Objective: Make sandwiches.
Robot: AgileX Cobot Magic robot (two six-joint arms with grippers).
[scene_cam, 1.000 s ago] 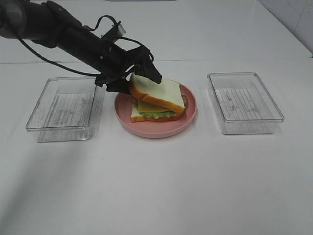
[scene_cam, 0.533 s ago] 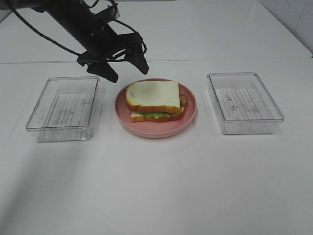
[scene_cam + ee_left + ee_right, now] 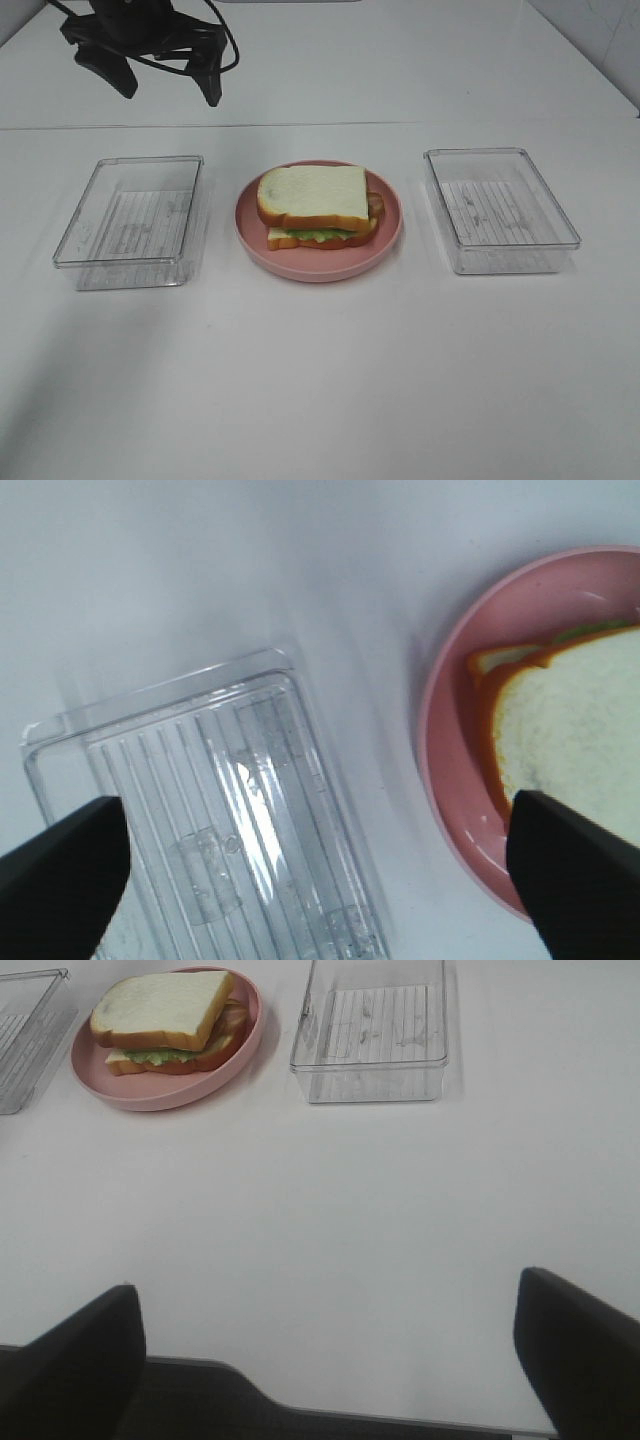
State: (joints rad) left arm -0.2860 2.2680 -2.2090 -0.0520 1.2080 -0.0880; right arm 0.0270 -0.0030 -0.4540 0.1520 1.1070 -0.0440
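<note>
On the far left, above the tabletop — left claw (image 3: 160, 78): hung high over the rear left part of the scene, its two dark fingers (image 3: 211, 92) spread wide apart, nothing between them; the left wrist view showed both fingertips (image 3: 60, 875) at the picture's edges with bare surface and tray below, and part of the plate and sandwich at the right.
Left tray (image 3: 128, 215): clear plastic, rectangular, ribbed floor, standing flat on the white tabletop (image 3: 320, 380) just beside the plate, not touching it as far as the high view showed.
Centre — pink plate (image 3: 390, 235): round, between the two trays, flat on the tabletop.
Sandwich (image 3: 313, 196): lay on the pink plate; top slice of white bread with tan crust sat level, green lettuce (image 3: 315, 235) ruffled out beneath its front edge, a reddish-brown strip (image 3: 375, 205) peeping at the right side, a lower slice under all. Any cheese was hidden, or too thin to make out.
Right tray (image 3: 500, 208): clear, rectangular, ribbed floor, set apart from the plate on its right.
Right claw (image 3: 330, 1355): not seen from above; its own wrist view showed two dark fingers (image 3: 80, 1360) standing wide apart near the front edge of the tabletop, gripping nothing, well away from the sandwich.
</note>
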